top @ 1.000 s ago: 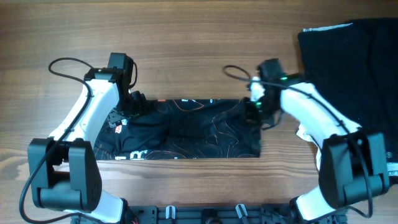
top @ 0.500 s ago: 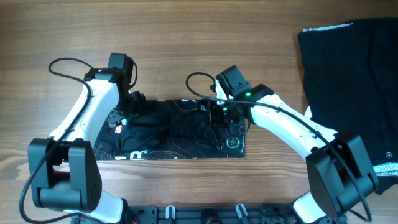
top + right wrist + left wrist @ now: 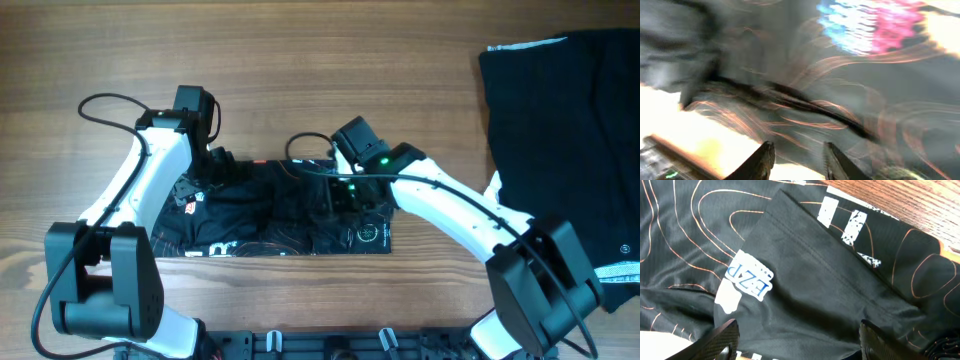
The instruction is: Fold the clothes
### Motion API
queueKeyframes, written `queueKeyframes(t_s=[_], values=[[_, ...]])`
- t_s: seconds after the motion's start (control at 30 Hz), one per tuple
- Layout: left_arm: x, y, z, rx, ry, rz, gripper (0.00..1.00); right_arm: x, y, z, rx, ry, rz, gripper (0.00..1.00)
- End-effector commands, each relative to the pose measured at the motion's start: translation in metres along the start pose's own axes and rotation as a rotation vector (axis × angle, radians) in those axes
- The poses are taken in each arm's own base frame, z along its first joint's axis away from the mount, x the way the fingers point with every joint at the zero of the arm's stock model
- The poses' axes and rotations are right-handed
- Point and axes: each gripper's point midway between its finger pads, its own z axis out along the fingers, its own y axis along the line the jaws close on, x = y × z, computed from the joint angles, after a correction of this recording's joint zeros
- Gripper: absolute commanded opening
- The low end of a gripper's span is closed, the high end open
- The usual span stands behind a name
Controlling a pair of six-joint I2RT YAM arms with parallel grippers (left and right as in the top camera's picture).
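The black jersey [image 3: 250,215] with orange contour lines lies crumpled in a band across the table's middle. Its right part is folded over to the left, showing a round logo [image 3: 371,233]. My left gripper [image 3: 213,172] is open just above the jersey's left end. In the left wrist view its fingers [image 3: 799,330] stand wide apart over black fabric [image 3: 805,270] with white lettering. My right gripper [image 3: 345,195] is over the jersey's middle. In the blurred right wrist view its fingers [image 3: 799,152] are parted and opening above the jersey fabric [image 3: 840,90].
A large black cloth [image 3: 565,120] lies at the back right of the wooden table [image 3: 330,90]. A bit of white fabric [image 3: 494,188] shows beside it. Cables loop from both arms above the jersey.
My right gripper has swept left from the jersey's right end to its middle, pulling the right edge over. The jersey's right border has shifted left. The left arm has not moved.
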Motion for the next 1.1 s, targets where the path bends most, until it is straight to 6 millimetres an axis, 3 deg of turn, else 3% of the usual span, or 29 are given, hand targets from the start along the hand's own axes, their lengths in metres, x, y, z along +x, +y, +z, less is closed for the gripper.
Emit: queueKeyframes(t_s=[0.0, 0.27, 0.43, 0.67, 0.7, 0.83, 0.87, 0.93, 1.03, 1.07], values=[[0.001, 0.005, -0.001, -0.013, -0.005, -0.022, 0.77, -0.013, -0.044, -0.016, 0.178, -0.066, 0.048, 0.39], [0.002, 0.005, -0.001, -0.015, 0.0, -0.022, 0.77, 0.011, -0.028, -0.003, 0.063, 0.035, 0.049, 0.4], [0.003, 0.006, -0.001, -0.016, 0.004, -0.022, 0.77, 0.022, -0.029, 0.007, 0.034, 0.064, 0.054, 0.4], [0.003, 0.006, -0.001, -0.017, 0.004, -0.022, 0.77, 0.028, -0.019, 0.018, -0.023, 0.07, 0.054, 0.38], [0.003, 0.006, -0.001, -0.017, 0.004, -0.021, 0.77, 0.028, -0.02, 0.019, -0.023, 0.071, 0.054, 0.36], [0.003, 0.006, -0.001, -0.017, 0.004, -0.022, 0.77, 0.026, -0.019, 0.02, -0.028, 0.063, 0.049, 0.06], [0.003, 0.006, -0.001, -0.017, 0.004, -0.022, 0.77, 0.027, -0.016, 0.02, -0.038, 0.066, 0.037, 0.04], [0.003, 0.006, -0.001, -0.017, 0.004, -0.022, 0.77, 0.028, 0.0, 0.02, -0.109, 0.073, -0.034, 0.04], [0.003, 0.005, -0.001, -0.016, 0.003, -0.022, 0.77, 0.047, 0.062, 0.014, -0.387, 0.116, -0.306, 0.04], [0.003, 0.005, -0.001, -0.016, 0.003, -0.022, 0.77, 0.053, 0.071, 0.013, -0.416, 0.126, -0.345, 0.04]])
